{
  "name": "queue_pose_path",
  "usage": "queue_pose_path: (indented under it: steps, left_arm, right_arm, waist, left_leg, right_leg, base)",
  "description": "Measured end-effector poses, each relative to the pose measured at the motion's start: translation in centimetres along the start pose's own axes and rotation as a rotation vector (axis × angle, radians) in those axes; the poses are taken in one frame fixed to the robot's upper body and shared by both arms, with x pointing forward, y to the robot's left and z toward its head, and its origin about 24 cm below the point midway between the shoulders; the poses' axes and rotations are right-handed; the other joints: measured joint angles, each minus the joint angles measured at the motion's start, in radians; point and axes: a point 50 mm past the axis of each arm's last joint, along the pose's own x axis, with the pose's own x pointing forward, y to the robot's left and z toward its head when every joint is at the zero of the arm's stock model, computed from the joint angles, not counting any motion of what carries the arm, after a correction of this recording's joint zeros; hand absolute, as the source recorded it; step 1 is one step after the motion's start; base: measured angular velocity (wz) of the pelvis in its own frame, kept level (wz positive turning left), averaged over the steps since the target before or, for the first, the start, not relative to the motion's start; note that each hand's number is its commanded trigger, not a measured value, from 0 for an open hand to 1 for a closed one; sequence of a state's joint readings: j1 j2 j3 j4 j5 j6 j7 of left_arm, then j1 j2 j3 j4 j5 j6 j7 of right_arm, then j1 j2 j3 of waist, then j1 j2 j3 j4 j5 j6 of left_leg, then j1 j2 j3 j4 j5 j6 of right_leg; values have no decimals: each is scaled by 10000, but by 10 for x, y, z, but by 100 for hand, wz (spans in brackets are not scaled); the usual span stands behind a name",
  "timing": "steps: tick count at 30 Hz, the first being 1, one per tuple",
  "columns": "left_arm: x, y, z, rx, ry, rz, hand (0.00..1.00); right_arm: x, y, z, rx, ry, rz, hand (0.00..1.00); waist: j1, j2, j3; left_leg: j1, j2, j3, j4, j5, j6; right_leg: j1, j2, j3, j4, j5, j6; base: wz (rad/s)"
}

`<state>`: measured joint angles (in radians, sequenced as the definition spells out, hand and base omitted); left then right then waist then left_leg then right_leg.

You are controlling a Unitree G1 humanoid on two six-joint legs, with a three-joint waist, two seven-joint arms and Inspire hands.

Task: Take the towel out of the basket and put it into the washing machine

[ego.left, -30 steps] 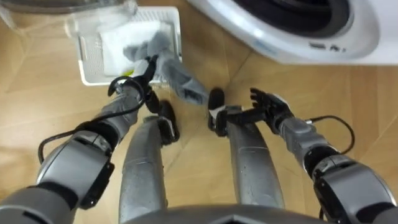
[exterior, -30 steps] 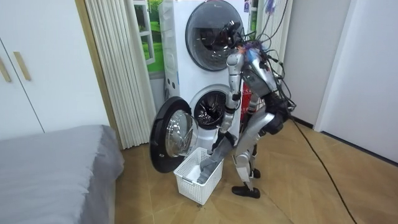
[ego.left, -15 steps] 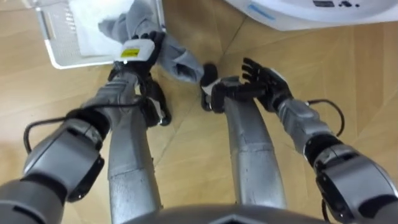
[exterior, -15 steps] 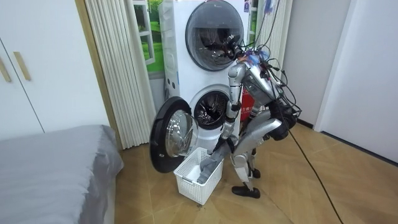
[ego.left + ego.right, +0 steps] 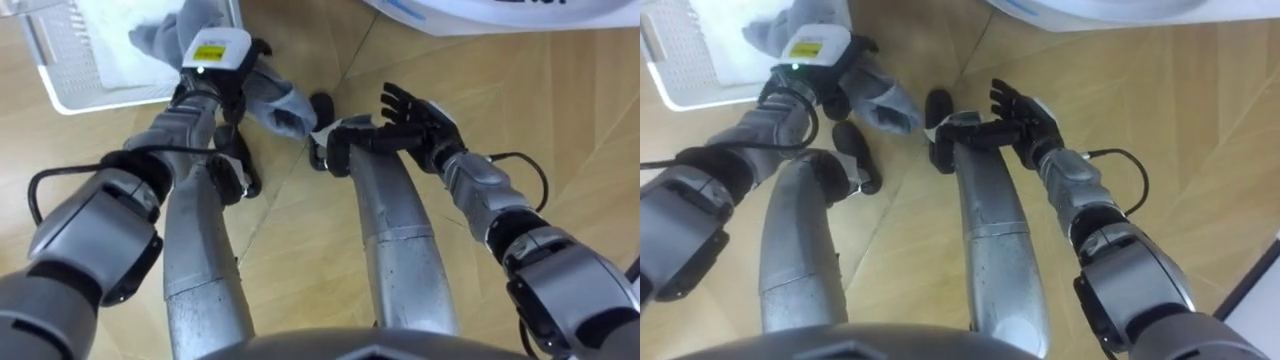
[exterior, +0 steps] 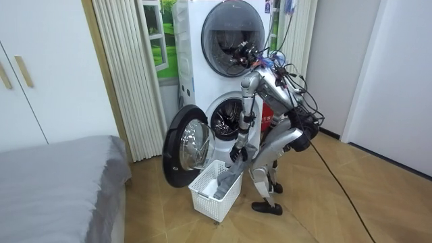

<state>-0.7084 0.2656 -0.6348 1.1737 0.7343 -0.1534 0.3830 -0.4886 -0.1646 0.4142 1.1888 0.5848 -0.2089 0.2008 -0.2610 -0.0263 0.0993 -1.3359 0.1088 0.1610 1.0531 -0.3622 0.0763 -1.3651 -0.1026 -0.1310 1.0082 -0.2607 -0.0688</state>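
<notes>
Now our left hand (image 5: 218, 72) is starting to close on the grey towel (image 5: 275, 98), which hangs half out of the white basket (image 5: 70, 60), ready to lift toward the washing machine (image 6: 226, 121) and its open door (image 6: 185, 145). Our right hand (image 5: 415, 115) hovers empty, fingers spread.

Left hand (image 5: 215, 64) reaches down, fingers starting to close; right hand (image 5: 425, 122) hangs spread.
</notes>
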Motion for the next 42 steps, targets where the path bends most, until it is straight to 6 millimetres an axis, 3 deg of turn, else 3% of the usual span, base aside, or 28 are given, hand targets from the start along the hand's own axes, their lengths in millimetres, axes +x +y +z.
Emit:
queue_pose_path:
  steps: [16, 23, 28, 30, 34, 40, 42]
  left_arm:
    - [1, 0, 9, 319, -503, 91, 100]
    - [-5, -16, 20, -321, -633, -186, 100]
    - [-20, -41, 22, -1763, -304, -377, 100]
    - [-27, -50, 21, -2466, -10, -497, 100]
    - [-32, -56, 19, -3699, 632, -418, 100]
    - [-35, -61, 20, -7468, 1863, -466, 100]
    - [-40, -69, 24, -9138, 2211, -835, 100]
  right_arm:
    - [-1, 0, -2, -34, 19, -134, 0]
    - [-10, 1, -29, -206, 787, -233, 0]
    - [-24, -6, -58, 65, 1592, -766, 0]
    - [-28, -11, -68, -38, 1995, -998, 0]
    - [-31, -12, -73, -681, 2318, -952, 0]
    - [-28, -5, -71, -1965, 2394, -362, 0]
    - [-27, -2, -71, -2419, 2446, -132, 0]
  waist:
    - [-46, 4, -3]
    - [9, 9, -3]
    - [259, 19, -10]
    - [436, 21, -11]
    - [784, 53, -39]
    - [1423, 83, -66]
    - [1629, 139, -110]
  left_leg:
    - [91, -23, 2, 117, -160, 59]
    - [1443, -2, -31, -367, -161, 54]
    - [2910, -40, 29, -1164, -127, -20]
    - [3583, -169, 17, -1647, -47, -87]
    - [4185, -144, 15, -2051, -10, -130]
    - [4706, -178, -12, -2272, 33, -153]
    - [4884, -183, -37, -2292, 33, -153]
  right_leg:
    - [125, 7, 12, 46, -127, 112]
    - [1554, 26, -118, -507, -130, 128]
    - [2993, 137, -95, -1311, -47, 229]
    - [3640, 137, -92, -1718, -18, 271]
    - [4277, 146, -163, -2168, 10, 284]
    - [4809, -30, -517, -2252, 10, 293]
    - [5041, -68, -636, -2296, 10, 292]
  base:
    - [-1]
    - [0]
    - [-3]
    - [4]
    - [0]
    - [3]
    - [5]
